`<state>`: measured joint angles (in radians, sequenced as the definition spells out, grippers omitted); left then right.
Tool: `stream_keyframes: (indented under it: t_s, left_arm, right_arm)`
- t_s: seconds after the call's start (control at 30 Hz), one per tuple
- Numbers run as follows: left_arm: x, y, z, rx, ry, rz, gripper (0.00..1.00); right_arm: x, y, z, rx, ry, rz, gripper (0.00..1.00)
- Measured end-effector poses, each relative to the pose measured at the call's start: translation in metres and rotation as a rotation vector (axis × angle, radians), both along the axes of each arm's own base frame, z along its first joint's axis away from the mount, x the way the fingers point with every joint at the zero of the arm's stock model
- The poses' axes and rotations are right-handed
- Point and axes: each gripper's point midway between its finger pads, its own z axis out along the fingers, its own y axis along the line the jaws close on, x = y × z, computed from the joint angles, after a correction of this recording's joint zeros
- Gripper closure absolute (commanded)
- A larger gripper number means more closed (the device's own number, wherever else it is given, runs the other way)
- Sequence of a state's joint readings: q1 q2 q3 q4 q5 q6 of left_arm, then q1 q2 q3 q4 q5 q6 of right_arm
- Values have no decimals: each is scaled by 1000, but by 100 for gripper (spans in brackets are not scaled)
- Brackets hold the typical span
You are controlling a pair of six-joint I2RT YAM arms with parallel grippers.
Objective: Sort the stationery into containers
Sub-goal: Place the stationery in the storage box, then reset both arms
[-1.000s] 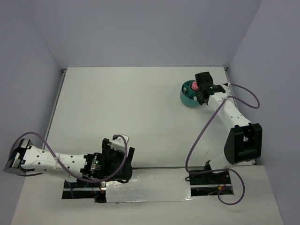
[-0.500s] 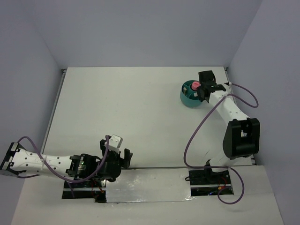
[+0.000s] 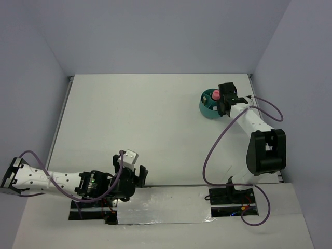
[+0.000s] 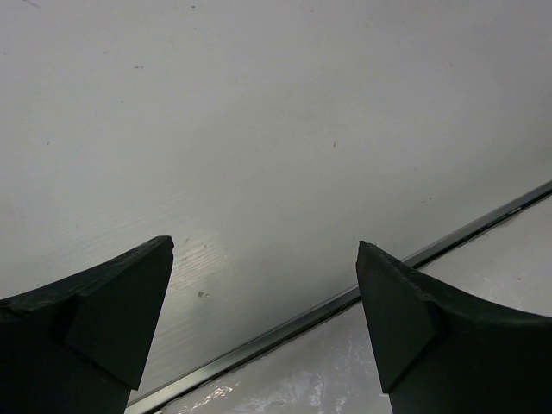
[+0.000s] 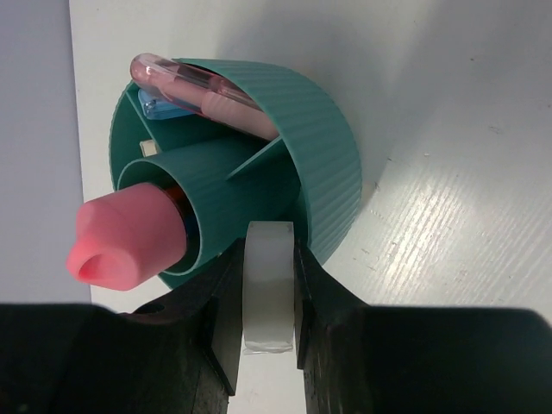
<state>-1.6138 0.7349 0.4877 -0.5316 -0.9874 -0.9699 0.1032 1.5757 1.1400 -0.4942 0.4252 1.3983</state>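
The teal round organizer (image 3: 207, 108) stands at the far right of the table. My right gripper (image 3: 224, 99) hangs over its right side, shut on the clear ring (image 5: 269, 285). The ring is held edge-on, its far end at the gap between the centre cup and the outer wall of the organizer (image 5: 323, 155). A pink tube (image 5: 129, 237) sticks out of the centre cup. A pink stick (image 5: 211, 93), a blue piece (image 5: 159, 109) and a small white block (image 5: 148, 147) lie in the ring compartments. My left gripper (image 3: 136, 175) is open and holds nothing, low over the table's near edge.
In the left wrist view a dark metal strip (image 4: 345, 297) marks the table's near edge, with shiny foil beyond it. The walls rise close behind and right of the organizer. The right arm's purple cable (image 3: 218, 145) loops over the table.
The left arm has barely moved, its gripper only slightly lower near the front edge. The right gripper has barely shifted at the organizer, still holding the ring.
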Motion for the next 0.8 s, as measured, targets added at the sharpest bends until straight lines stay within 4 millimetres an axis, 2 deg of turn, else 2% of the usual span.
stream_keyframes:
  t_s: [0.03,0.07,0.1,0.2,0.27,0.57,0.63,0.73,0.8]
  left_arm:
    - [0,-1,2,-8,-1,-2,1]
    - [0,-2,3,-20,0,-4,1]
    - [0,-3,4,-28,0,-7,1]
    - [-1,-3,6,-32,-4,-15,1]
    - [-1,-5,6,-35,-2,-19,1]
    - [-2,-6,3,-23,3,-21,1]
    - [-1,-1,2,-17,6,0,1]
    - [9,8,12,12,7,74,1]
    - [26,13,29,-4,23,164,1]
  right_arm:
    - [1,0,0,2,-4,1,78]
    - [1,1,0,4,-5,3,73]
    - [2,1,0,7,-8,5,57]
    - [4,3,1,17,-17,13,33]
    - [4,4,1,16,-19,19,28]
    - [3,5,7,14,-25,49,24]
    - [1,7,20,-4,-50,96,23]
    - [-5,14,58,-67,-151,235,18]
    - [-20,21,85,-129,-223,342,0]
